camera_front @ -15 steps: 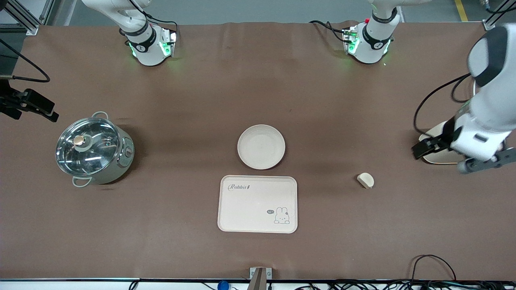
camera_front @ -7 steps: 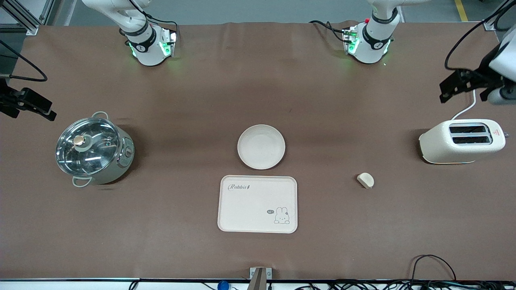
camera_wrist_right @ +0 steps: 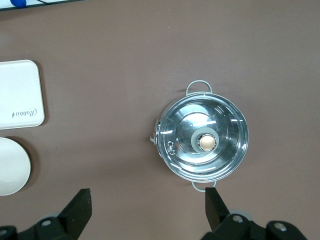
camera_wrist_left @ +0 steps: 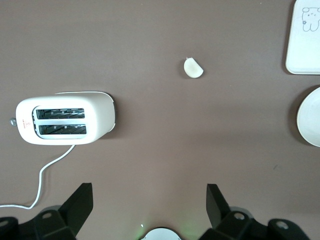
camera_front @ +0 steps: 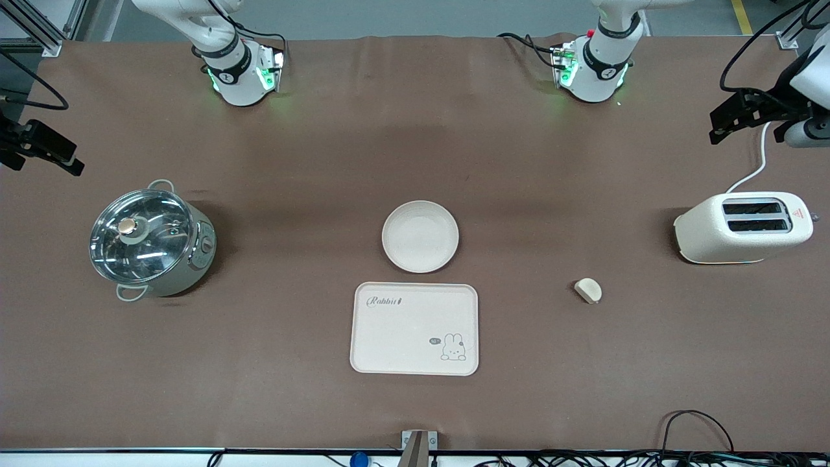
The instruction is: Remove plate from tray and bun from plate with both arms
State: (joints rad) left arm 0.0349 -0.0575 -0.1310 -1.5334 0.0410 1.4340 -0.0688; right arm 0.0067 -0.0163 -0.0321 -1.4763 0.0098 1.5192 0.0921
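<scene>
The plate (camera_front: 420, 236) sat on the bare table just beside the tray (camera_front: 414, 329), on the side farther from the front camera and not on it, while the bun (camera_front: 588, 290) lay off the plate, well apart toward the left arm's end of the table and near the toaster (camera_front: 743, 227), so by my reading both removals looked done. The left gripper (camera_front: 739, 118) hung over that end of the table, jaws spread wide and empty, the closer of the two to the bun. The right gripper (camera_front: 40, 149) hung near the pot (camera_front: 152, 241), equally wide and empty.
</scene>
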